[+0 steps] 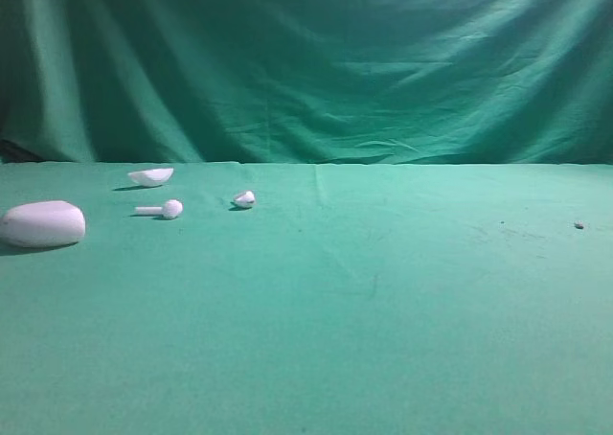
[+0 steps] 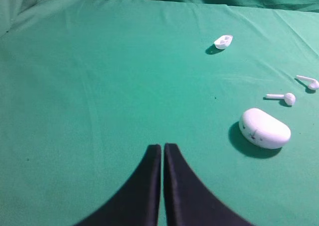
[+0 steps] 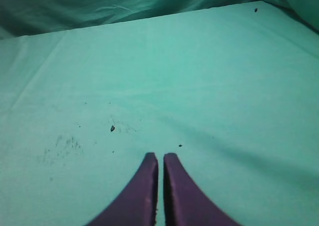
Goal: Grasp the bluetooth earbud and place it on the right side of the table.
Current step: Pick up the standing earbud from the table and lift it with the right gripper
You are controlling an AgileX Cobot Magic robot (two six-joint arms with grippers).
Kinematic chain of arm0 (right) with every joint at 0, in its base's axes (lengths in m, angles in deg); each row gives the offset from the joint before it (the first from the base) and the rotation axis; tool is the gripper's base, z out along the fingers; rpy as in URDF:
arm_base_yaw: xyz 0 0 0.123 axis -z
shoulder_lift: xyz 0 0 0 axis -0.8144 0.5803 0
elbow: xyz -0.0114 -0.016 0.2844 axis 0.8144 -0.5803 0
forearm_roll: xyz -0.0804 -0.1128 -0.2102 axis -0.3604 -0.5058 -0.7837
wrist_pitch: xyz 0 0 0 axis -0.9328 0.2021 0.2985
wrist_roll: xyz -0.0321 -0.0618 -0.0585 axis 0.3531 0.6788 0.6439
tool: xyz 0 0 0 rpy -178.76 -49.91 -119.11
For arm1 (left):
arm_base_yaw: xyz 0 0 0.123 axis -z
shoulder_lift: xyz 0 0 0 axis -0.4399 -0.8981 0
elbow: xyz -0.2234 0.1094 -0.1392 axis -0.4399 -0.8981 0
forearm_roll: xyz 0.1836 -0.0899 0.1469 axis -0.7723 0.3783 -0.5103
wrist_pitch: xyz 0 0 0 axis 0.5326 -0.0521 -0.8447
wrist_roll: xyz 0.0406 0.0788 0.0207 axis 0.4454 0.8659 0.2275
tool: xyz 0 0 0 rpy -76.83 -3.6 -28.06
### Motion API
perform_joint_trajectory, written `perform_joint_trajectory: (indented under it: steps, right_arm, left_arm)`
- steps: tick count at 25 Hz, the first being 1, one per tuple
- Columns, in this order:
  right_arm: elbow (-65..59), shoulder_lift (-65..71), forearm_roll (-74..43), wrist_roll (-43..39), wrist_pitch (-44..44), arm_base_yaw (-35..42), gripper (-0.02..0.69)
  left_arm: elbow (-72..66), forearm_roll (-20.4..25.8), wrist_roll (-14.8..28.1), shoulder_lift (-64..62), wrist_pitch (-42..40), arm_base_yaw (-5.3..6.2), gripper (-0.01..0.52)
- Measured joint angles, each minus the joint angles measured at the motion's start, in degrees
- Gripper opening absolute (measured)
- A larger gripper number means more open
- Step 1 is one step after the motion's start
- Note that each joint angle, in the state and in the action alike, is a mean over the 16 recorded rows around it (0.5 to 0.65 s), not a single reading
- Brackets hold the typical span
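Note:
The bluetooth earbud (image 1: 244, 199) is a tiny white piece with a dark spot on its head, lying on the green table (image 1: 383, 320) left of centre. In the left wrist view this earbud (image 2: 310, 82) shows at the right edge, stem pointing left. My left gripper (image 2: 162, 146) hovers over bare cloth well short of it, jaws shut with nothing between them. Over the cloth on the other side, my right gripper (image 3: 160, 155) is also shut and empty. Neither gripper appears in the exterior high view.
A second white earbud (image 1: 161, 208) with a plain head lies left of the first. A white pebble-shaped case (image 1: 43, 223) sits at the far left, and a small white half-shell (image 1: 151, 176) lies behind. A dark speck (image 1: 578, 224) lies on the cloth at the right.

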Motion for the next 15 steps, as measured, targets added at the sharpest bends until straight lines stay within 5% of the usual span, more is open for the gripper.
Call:
perform_joint_trajectory:
  steps: [15]
  right_arm:
    - [0.00,0.00,0.00,0.00,0.01,0.00,0.000]
  left_arm:
    - [0.00,0.00,0.00,0.00,0.00,0.00,0.000]
